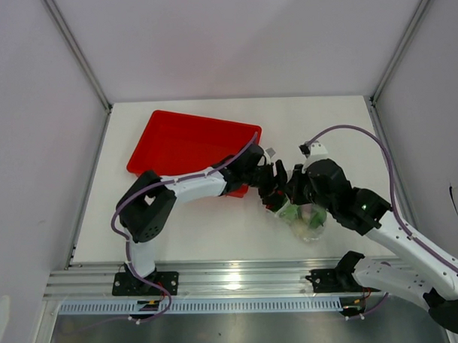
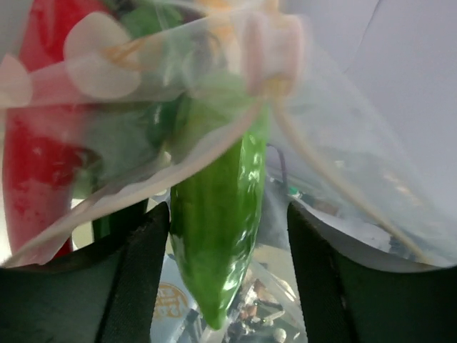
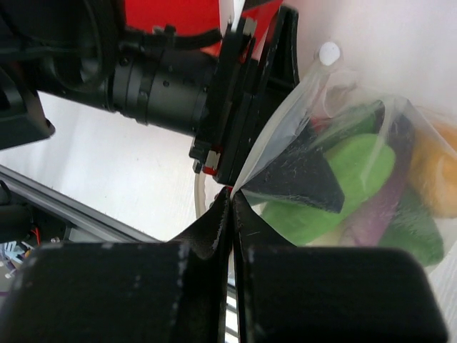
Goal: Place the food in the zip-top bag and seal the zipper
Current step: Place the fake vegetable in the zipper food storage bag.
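The clear zip-top bag [image 1: 306, 221] hangs low between both grippers, its mouth open. Inside lie food pieces: a green vegetable [image 3: 350, 168], a purple eggplant [image 3: 385, 200] and a yellow lemon [image 3: 439, 171]. My right gripper [image 3: 230, 193] is shut on the bag's rim by the zipper [image 3: 285, 120]. My left gripper [image 2: 227, 221] stands open at the mouth, with a long green vegetable [image 2: 214, 207] hanging loose between its fingers, partly behind bag film [image 2: 343, 157]. One left finger [image 3: 300, 175] reaches inside the bag. In the top view the left gripper [image 1: 273, 186] and the right gripper [image 1: 294, 190] nearly meet.
The red tray [image 1: 183, 139] lies behind the left forearm, towards the back left of the white table [image 1: 325, 130]. Grey walls close the sides and back. A metal rail [image 1: 240, 276] runs along the near edge.
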